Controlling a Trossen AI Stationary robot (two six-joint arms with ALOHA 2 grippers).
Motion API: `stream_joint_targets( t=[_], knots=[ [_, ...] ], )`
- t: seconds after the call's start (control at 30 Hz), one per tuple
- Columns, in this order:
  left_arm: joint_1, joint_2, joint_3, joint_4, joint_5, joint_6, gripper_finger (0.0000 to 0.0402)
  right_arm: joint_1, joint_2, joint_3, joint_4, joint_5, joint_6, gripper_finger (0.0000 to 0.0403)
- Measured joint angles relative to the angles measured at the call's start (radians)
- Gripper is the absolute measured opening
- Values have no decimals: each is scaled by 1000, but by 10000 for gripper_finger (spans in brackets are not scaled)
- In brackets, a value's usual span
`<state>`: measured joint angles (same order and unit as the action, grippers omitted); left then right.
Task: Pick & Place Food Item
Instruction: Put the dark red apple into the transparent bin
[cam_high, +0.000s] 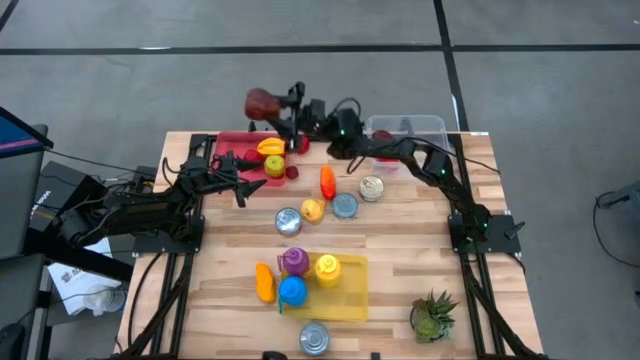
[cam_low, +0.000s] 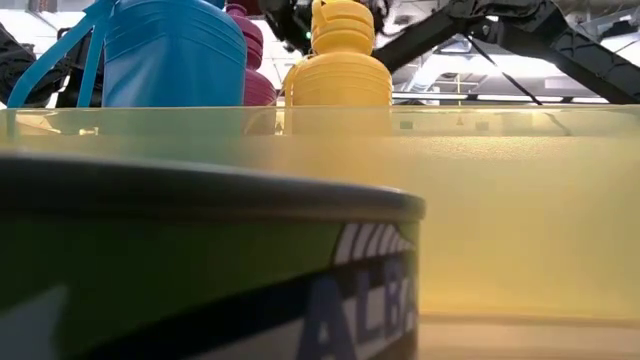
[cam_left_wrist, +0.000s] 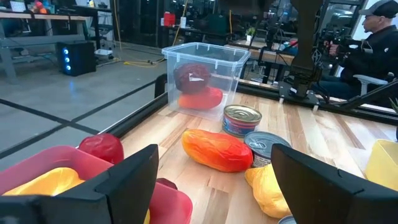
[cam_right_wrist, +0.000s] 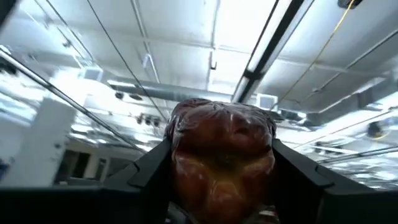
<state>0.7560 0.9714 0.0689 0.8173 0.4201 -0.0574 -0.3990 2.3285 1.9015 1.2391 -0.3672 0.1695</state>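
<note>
A dark red, apple-like food item (cam_high: 260, 103) (cam_right_wrist: 221, 155) hangs in the air over the table's far edge, just beyond the red tray (cam_high: 235, 145), with my right gripper (cam_high: 274, 106) (cam_right_wrist: 221, 186) shut on it. That gripper tips upward, so its wrist view shows the ceiling. The red tray holds yellow and green fruit (cam_high: 272, 155). My left gripper (cam_high: 238, 190) (cam_left_wrist: 214, 180) waits open and level at the tray's near side, with nothing between its fingers. My right gripper pinches the dark red food item between its two fingers, which lie on its two opposite sides (cam_right_wrist: 180, 162). The fingers (cam_right_wrist: 146, 171) slant upward and toward the table's far left. The item is lifted clear of the table and the tray.
A clear box (cam_high: 410, 130) with red items stands at the far right. Cans (cam_high: 345, 206), an orange-red fruit (cam_high: 327, 181) and a yellow fruit (cam_high: 312, 210) lie mid-table. A yellow tray (cam_high: 350, 300) holds bottles (cam_high: 292, 290); a can (cam_high: 314, 338) and a plant (cam_high: 434, 315) stand near the front edge.
</note>
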Motion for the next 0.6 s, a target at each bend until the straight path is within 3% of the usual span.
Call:
stream_joint_targets(
  t=[0.23, 0.4, 0.6],
  knots=[
    [0, 0, 0, -9, 0, 0, 303, -33, -35, -259, 91, 10, 67, 204],
    [0, 0, 0, -14, 0, 0, 303, -68, -171, -511, 115, 28, 22, 204],
    [0, 0, 0, -11, 0, 0, 303, -112, -431, -828, -125, 152, -121, 204]
  ],
)
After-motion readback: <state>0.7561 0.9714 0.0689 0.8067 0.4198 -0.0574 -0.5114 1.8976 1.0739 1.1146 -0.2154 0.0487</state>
